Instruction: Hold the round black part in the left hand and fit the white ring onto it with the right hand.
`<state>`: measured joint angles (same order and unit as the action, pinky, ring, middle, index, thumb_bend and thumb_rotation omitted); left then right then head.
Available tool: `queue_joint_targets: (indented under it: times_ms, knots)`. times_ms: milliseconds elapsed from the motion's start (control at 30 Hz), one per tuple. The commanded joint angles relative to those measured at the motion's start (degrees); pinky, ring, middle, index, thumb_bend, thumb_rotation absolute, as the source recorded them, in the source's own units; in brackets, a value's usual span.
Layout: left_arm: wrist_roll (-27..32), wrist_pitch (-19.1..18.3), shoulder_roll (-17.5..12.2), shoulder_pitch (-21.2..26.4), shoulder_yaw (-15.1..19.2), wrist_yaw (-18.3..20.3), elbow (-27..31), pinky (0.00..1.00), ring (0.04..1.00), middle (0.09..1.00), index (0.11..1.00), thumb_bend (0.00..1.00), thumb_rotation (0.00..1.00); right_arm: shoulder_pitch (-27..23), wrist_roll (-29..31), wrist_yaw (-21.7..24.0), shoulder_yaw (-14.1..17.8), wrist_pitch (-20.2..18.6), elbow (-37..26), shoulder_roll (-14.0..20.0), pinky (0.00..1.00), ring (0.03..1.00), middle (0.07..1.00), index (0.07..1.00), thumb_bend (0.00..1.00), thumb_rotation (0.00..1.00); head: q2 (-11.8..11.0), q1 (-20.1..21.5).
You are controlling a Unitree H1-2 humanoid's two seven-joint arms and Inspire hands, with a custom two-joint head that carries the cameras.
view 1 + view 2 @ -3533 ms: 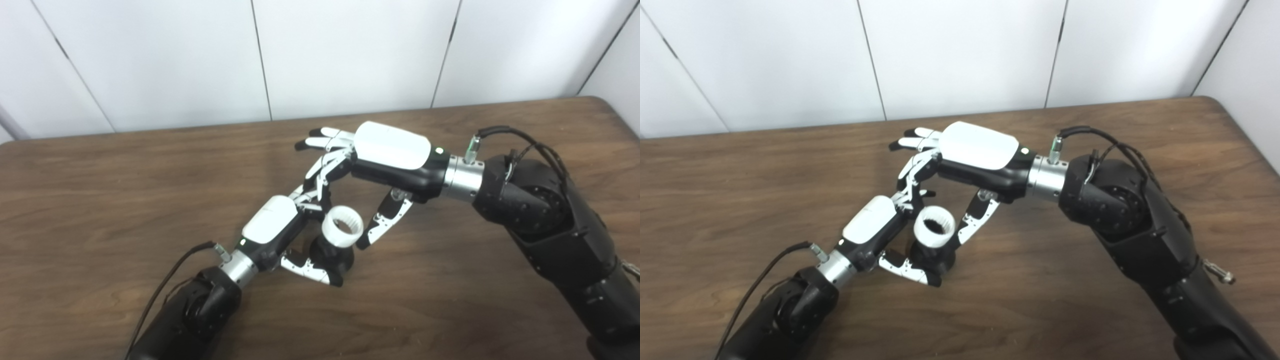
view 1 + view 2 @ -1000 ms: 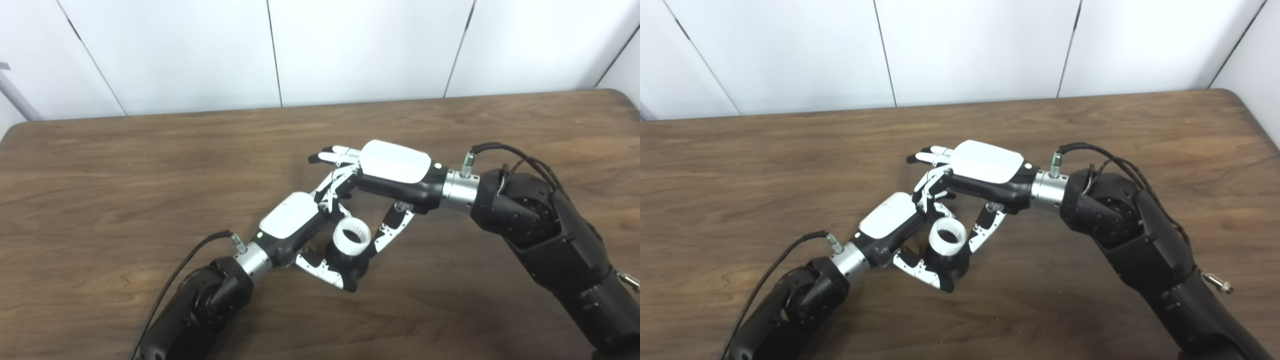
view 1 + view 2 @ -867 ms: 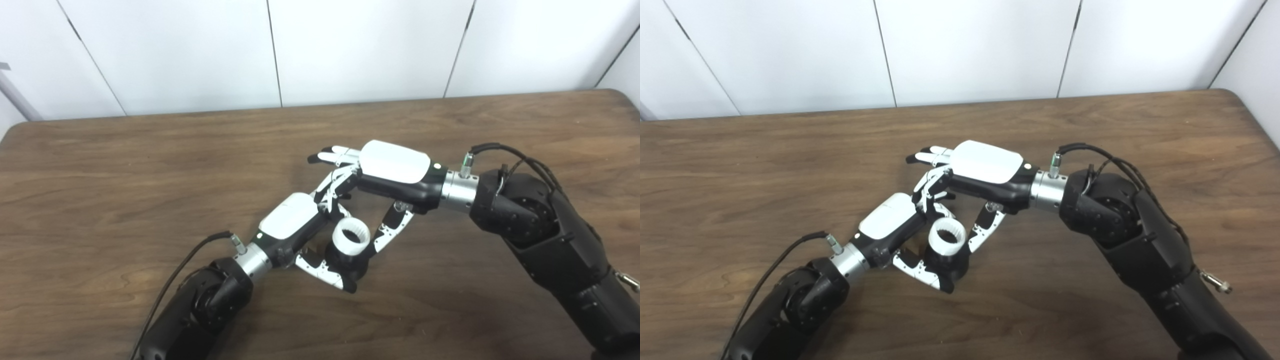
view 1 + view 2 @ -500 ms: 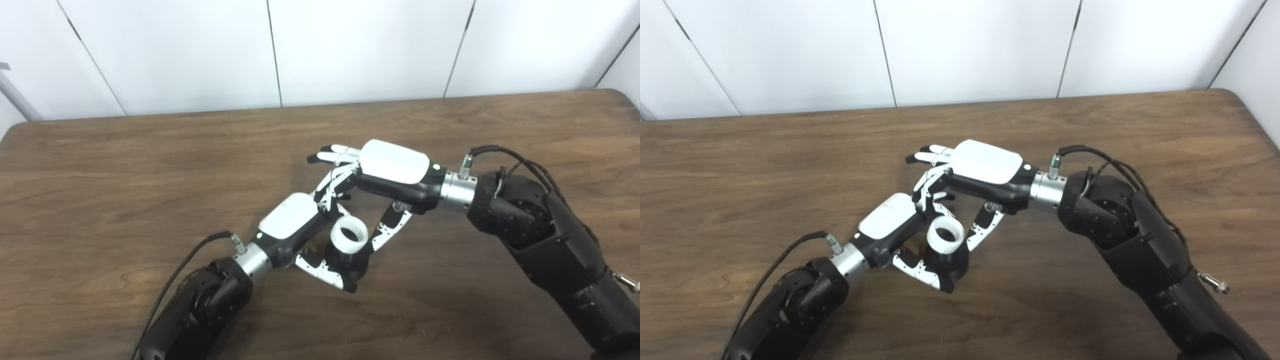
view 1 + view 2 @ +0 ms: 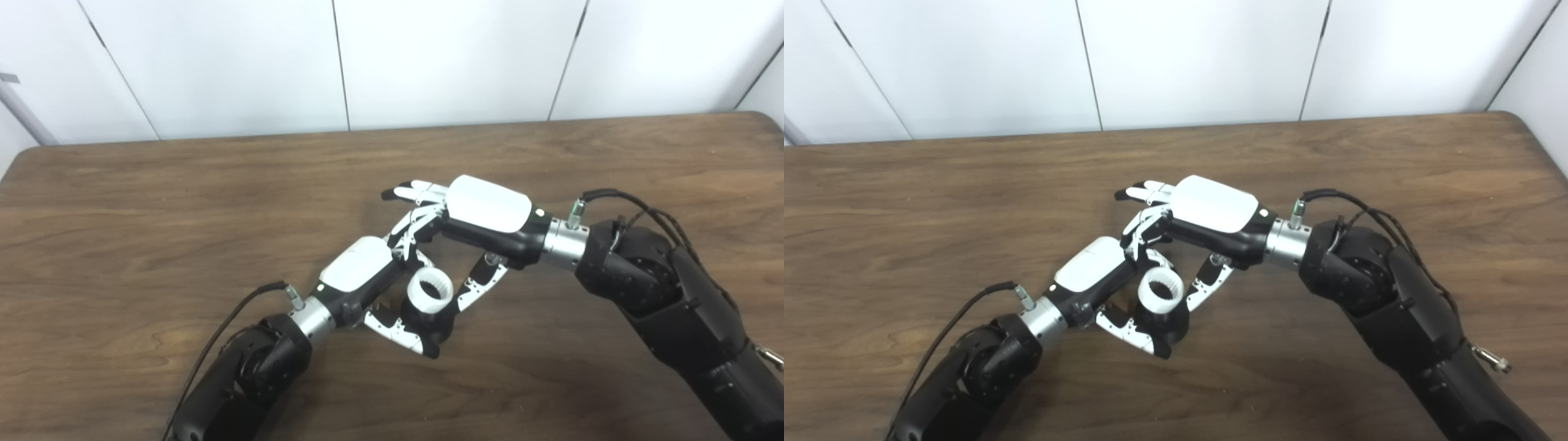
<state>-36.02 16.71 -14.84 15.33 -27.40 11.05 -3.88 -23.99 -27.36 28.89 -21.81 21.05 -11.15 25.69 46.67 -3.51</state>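
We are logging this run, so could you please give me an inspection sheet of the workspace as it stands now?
Surface: brown wooden table, no marks seen.
Job's things: white ring sits on top of the round black part; how fully it is seated cannot be told.
Clutter: nothing seen.
Hands: left hand shut on the round black part; right hand arched over the ring, its thumb at the ring's side, grip cannot be told.
Cables: black cable at the left wrist; black cables at the right wrist.
Surroundings: white wall panels behind the table.
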Motion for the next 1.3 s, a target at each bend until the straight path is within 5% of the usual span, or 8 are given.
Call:
queue_joint_targets:
  times_ms: [0,667,1267]
  knots:
    - [-1.2,1.0,0.6,1.4,-0.8,0.8,1.6,1.00,0.934,0.763,0.482,0.52,0.06,-0.5,-0.5,0.9,-1.3,0.9,-1.4,-0.5,0.99,0.978,0.756,0.480,0.52,0.13,0.1,0.0]
    - [-0.1,2.4,0.8,1.4,-0.4,-0.3,0.8,1.00,0.937,0.803,0.481,0.52,0.06,2.0,-3.5,-3.0,-2.2,5.2,-0.5,-0.4,0.96,0.968,0.756,0.480,0.52,0.13,0.0,-0.3]
    - [0.5,2.7,1.7,1.2,0.2,-0.4,-0.2,1.00,0.910,0.732,0.482,0.52,0.06,6.4,-8.5,-5.5,4.1,-3.4,-7.0,-0.8,0.94,0.935,0.720,0.480,0.52,0.13,-0.5,0.5]
